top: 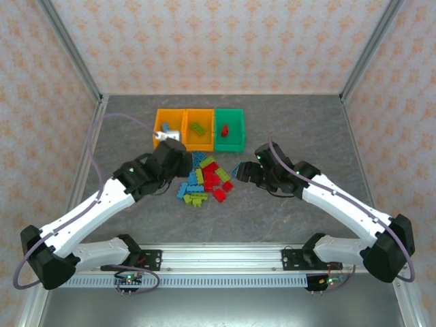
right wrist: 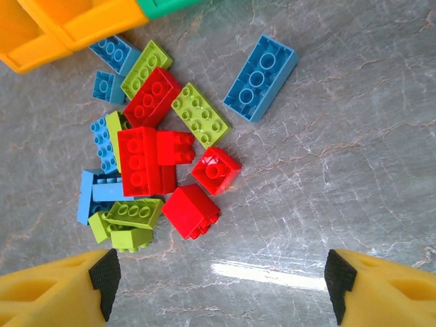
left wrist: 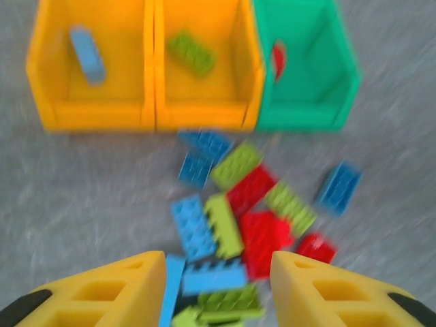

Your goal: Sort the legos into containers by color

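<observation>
Hanging over the left side of the pile, the left gripper showed its yellow fingers partway apart with nothing between them; the right gripper hovered at the opposite flank, jaws spread wide and equally empty, probably so either arm could drop onto a brick without crossing the other. Most of the legos lay heaped on the grey table just in front of the containers, with blue, lime and red pieces touching and overlapping; a stray blue brick sat apart on the right side, an easy pick for the right arm. The bins stood side by side; the left orange bin held a blue piece, the middle orange bin a lime piece, the green bin a red piece; that seeding apparently fixed each colour's home, and the sorting looked barely begun.
</observation>
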### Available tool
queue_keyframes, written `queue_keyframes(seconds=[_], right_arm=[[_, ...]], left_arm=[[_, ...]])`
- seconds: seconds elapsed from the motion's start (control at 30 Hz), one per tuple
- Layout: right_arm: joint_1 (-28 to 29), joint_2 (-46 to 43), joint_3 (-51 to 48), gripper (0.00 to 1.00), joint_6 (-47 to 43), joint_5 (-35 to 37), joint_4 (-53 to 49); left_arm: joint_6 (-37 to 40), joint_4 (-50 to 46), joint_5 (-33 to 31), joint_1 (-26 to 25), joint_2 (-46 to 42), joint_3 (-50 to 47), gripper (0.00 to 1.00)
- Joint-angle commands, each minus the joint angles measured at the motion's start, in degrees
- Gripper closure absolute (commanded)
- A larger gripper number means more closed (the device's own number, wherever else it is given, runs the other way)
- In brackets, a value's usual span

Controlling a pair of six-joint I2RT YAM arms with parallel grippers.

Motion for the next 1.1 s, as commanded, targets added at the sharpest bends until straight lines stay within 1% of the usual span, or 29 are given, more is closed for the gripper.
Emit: queue_keyframes(seconds=[0.0, 0.1, 0.17, 0.27, 0.3, 0.5, 0.63, 0.77, 0.9, 1.0, 1.07], right_arm=[[0.6, 0.0, 2.6, 0.19, 0.6, 0.1, 1.3], [0.7, 1.3, 2.7, 0.19, 0.5, 0.1, 1.0], [0.7, 1.0, 2.8, 0.19, 0.7, 0.3, 0.2], [0.7, 0.7, 2.6, 0.19, 0.9, 1.0, -1.1], [0.7, -1.0, 2.4, 0.19, 1.0, 1.4, -1.3], [0.7, -2.9, 1.4, 0.19, 1.7, 2.8, -1.7], [0.7, -2.1, 2.1, 0.19, 1.7, 2.6, -1.9], [0.7, -1.6, 2.3, 0.19, 1.5, 2.6, -2.2], [0.7, -1.5, 2.7, 0.19, 1.5, 2.5, -2.6], [0.7, -1.8, 2.9, 0.19, 1.4, 2.5, -3.0], [0.7, -2.1, 3.0, 0.19, 1.3, 2.5, -3.3]], left_arm=[[0.3, -3.1, 4.9, 1.6, 0.7, -6.2, 0.53], [1.7, -3.2, 8.7, 5.1, 7.3, -6.5, 0.53], [3.4, -1.5, 10.1, 6.2, 11.3, -6.7, 0.53], [5.3, 1.2, 14.6, 7.3, 15.6, -6.7, 0.51], [5.5, 1.9, 14.8, 7.6, 16.7, -6.8, 0.51], [6.5, -0.4, 10.8, 8.8, 23.1, -5.4, 0.56], [7.0, 0.7, 11.7, 9.3, 25.4, -5.7, 0.56], [6.9, 3.6, 12.4, 10.0, 26.7, -7.3, 0.58], [6.9, 6.0, 12.1, 10.5, 28.7, -7.9, 0.63], [7.3, 5.8, 11.9, 10.7, 30.7, -7.3, 0.64], [7.2, 6.2, 12.1, 10.7, 30.7, -7.4, 0.69]])
